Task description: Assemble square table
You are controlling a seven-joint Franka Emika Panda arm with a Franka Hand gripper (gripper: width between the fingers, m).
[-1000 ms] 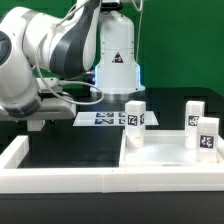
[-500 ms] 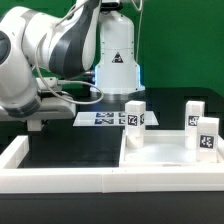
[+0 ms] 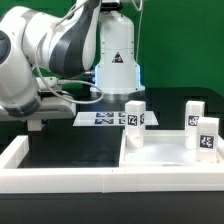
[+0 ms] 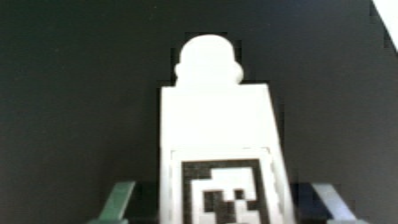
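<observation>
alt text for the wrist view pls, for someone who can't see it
A white table leg with a rounded tip and a black-and-white tag fills the view between the two dark fingertips of the gripper, lying on a black worktop. The fingertips touch the leg, gripping it.

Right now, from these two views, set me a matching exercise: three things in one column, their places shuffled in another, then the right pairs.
Things:
1. marker board
2. table top
3. leg in the wrist view

Places:
A. lying on the black surface, between the two fingers of the claw
B. flat on the black table, in front of the arm's base
C. at the exterior view's lower right, nearest the camera

Pairs: 1-B, 2-C, 3-A
</observation>
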